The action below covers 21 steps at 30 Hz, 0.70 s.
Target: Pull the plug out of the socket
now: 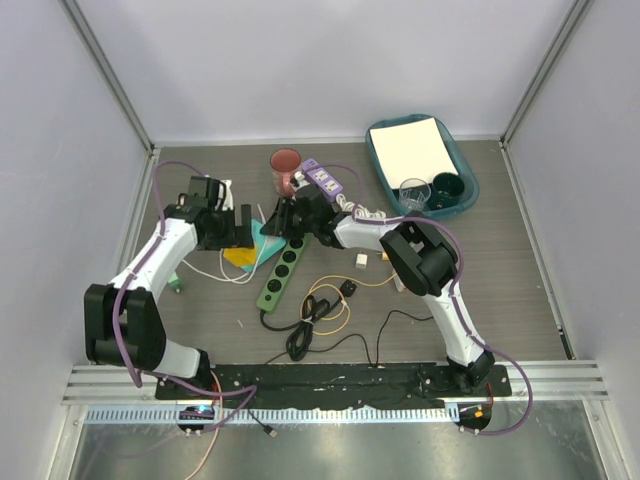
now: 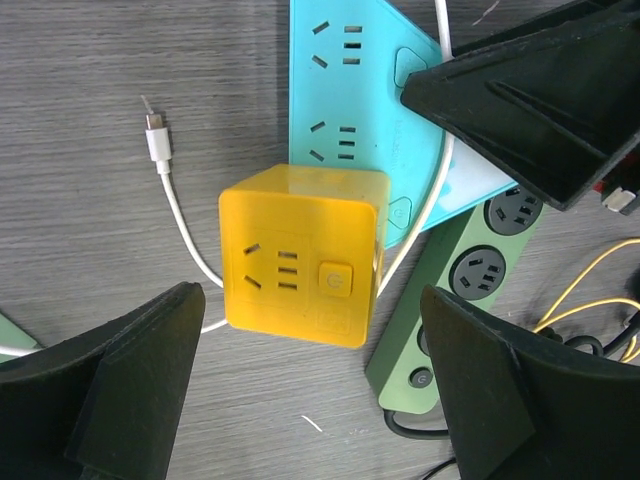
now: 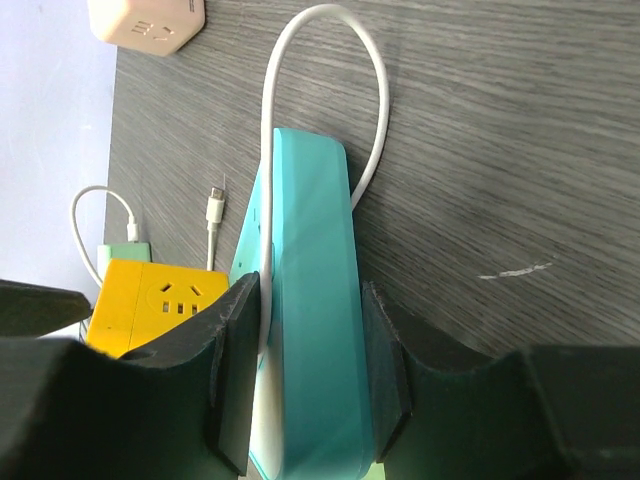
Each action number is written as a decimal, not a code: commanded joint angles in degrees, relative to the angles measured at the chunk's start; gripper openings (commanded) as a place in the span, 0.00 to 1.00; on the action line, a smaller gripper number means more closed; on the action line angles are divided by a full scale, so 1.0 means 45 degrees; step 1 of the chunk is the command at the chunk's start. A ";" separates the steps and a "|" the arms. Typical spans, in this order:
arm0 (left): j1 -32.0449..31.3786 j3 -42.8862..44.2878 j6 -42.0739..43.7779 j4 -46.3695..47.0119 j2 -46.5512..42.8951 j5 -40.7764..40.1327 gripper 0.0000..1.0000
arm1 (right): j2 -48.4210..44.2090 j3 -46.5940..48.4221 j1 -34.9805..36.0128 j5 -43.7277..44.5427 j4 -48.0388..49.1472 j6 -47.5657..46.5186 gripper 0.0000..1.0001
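Note:
The socket point(image 3: 315, 300) is a pale-blue block with a white face and a white cable. My right gripper point(image 3: 305, 370) is shut on its two sides. In the left wrist view the socket point(image 2: 340, 90) lies beside the far end of the green socket strip point(image 2: 440, 310). In the top view the right gripper point(image 1: 300, 215) holds the socket beside the strip point(image 1: 283, 272). My left gripper point(image 2: 310, 400) is open and empty. It hovers over the yellow cube point(image 2: 300, 255), which is the plug.
A purple strip point(image 1: 325, 180) and a red cup point(image 1: 286, 165) stand behind the socket. A teal tray point(image 1: 372, 150) with a glass point(image 1: 414, 193) is at the back right. A black round plug on yellow cable point(image 1: 348, 290) and a coiled black cord point(image 1: 305, 335) lie in front.

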 commanded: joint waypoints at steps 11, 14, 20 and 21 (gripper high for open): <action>-0.0012 -0.0008 0.0168 0.0084 0.1051 0.0785 0.82 | 0.0517 -0.0255 0.0264 -0.1210 -0.1018 -0.1117 0.01; -0.0012 -0.0048 0.0168 0.0084 0.1070 0.0981 0.73 | 0.0459 -0.0372 0.0264 -0.1229 -0.0862 -0.1097 0.01; -0.0012 -0.0067 0.0090 0.0123 0.1148 0.1683 0.30 | 0.0419 -0.0704 0.0264 -0.0976 -0.0608 -0.1078 0.01; 0.0007 -0.0067 0.0128 0.0123 0.1110 0.1703 0.09 | 0.0458 -0.0743 0.0264 -0.0937 -0.0550 -0.1039 0.01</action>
